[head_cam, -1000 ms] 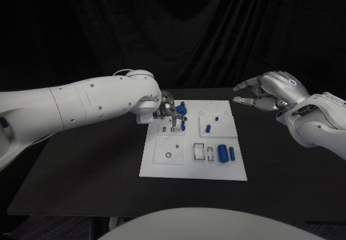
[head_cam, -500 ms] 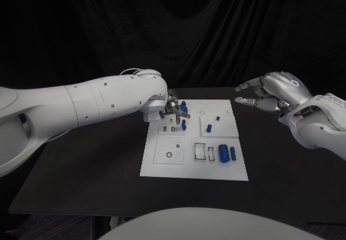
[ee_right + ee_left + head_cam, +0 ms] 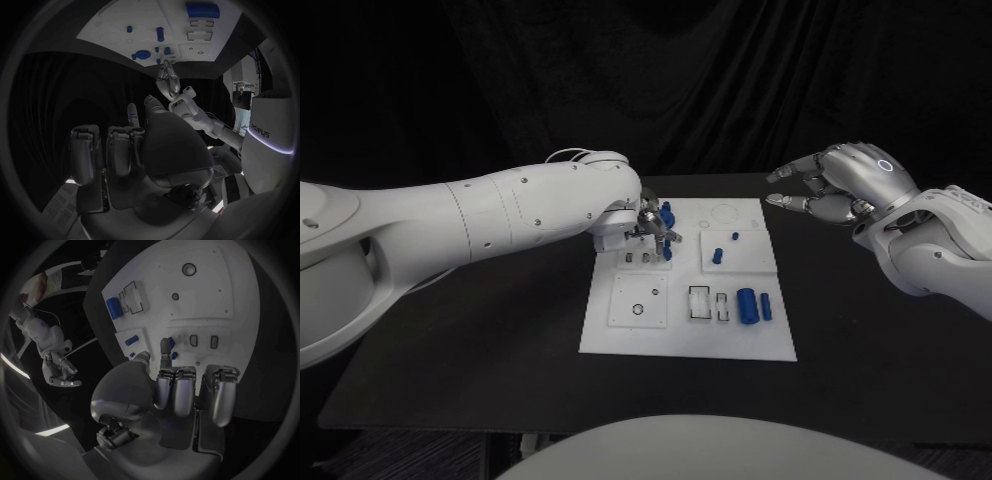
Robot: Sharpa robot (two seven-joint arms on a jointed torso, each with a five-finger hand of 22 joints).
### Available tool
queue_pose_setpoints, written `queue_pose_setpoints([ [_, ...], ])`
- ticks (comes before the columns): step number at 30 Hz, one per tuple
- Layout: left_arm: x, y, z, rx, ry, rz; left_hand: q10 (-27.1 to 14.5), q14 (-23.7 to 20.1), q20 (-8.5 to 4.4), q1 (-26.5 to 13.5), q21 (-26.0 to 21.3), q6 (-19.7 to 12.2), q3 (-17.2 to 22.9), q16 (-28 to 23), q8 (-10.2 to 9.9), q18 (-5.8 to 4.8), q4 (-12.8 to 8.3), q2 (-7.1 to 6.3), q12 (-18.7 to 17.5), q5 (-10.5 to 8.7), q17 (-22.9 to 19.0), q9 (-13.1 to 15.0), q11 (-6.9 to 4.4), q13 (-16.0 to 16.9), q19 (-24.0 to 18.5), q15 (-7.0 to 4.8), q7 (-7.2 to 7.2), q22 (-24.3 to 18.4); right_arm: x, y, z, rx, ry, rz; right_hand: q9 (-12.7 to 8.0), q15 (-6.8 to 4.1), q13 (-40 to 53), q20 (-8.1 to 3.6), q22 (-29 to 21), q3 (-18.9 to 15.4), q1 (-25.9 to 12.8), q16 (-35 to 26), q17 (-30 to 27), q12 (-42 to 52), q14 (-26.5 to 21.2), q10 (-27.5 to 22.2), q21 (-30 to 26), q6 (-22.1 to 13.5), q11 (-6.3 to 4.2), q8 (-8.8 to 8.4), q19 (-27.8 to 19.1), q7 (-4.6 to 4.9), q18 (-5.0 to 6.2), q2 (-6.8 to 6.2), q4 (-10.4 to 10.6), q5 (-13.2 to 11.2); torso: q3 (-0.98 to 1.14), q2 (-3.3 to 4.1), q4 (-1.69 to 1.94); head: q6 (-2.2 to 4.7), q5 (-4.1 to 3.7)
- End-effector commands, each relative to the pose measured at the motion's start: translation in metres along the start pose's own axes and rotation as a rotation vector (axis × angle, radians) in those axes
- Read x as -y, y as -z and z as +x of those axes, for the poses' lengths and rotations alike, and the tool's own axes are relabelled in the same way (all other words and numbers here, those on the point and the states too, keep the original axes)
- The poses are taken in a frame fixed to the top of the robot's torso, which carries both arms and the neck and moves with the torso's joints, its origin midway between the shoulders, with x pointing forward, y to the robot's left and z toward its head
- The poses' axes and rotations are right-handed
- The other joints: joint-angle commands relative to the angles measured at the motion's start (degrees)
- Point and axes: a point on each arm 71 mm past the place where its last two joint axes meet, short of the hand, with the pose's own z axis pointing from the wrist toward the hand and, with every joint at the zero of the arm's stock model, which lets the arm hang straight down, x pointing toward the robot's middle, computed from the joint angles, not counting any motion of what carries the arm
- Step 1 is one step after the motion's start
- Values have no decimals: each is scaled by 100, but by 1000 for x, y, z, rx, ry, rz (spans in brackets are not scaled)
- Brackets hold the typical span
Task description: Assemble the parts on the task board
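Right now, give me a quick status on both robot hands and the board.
Left robot hand over task board's far left corner, fingertips above a blue part. Right robot hand raised beside the board, holding nothing. Nothing in the way.

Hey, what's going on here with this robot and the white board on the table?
The robot is working on a white task board lying on a black table. Its left robot hand is down at the board's far left section, fingers above a small blue part there. The right robot hand hovers off the board's far right corner, fingers curled, holding nothing. Several more blue parts sit on the board, including a larger blue cylinder near the front.
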Motion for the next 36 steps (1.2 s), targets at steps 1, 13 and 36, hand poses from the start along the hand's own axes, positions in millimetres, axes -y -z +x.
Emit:
queue_pose_setpoints([
  [1, -1, -3, -1, 59, -6, -9, 616, 606, -43, 15, 18, 49, 36, 15, -37, -22, 10, -57, -4, 28, 1508, 20, -23, 1507, 551, -30, -4, 1466, 2, 0, -1, 9, 7, 21, -3, 48, 1141, 32, 1506, -17, 40, 17, 1510, 32, 594, 416, 15, 42, 42, 2, 595, -4, -91, 29, 6, 38, 0, 3, -13, 0, 24],
  [13, -3, -6, 2, 78, -2, -18, 616, 606, -75, -11, 24, 181, 147, 15, 1, -26, 5, -110, -4, 9, 1508, 242, -71, 1507, 567, -71, -59, 1480, 2, -1, 2, 0, 8, 18, -5, 48, 1139, 33, 1506, -21, 41, 17, 1510, 30, 594, 416, 15, 41, 44, -4, 595, -1, -91, 24, 5, 51, 10, 3, -21, 0, 37],
  [36, -2, -12, 4, 60, -12, -23, 616, 606, -78, -44, -56, -3, 322, 15, -183, 19, 12, -127, -4, -5, 1508, 432, -42, 1507, 421, -59, -11, 1328, 2, -3, 5, -14, 8, 17, -7, 48, 1145, 33, 1506, -24, 40, 17, 1510, 36, 594, 420, 15, 38, 45, -9, 595, 1, -91, 22, 7, 57, 9, 1, -25, 0, 50],
])
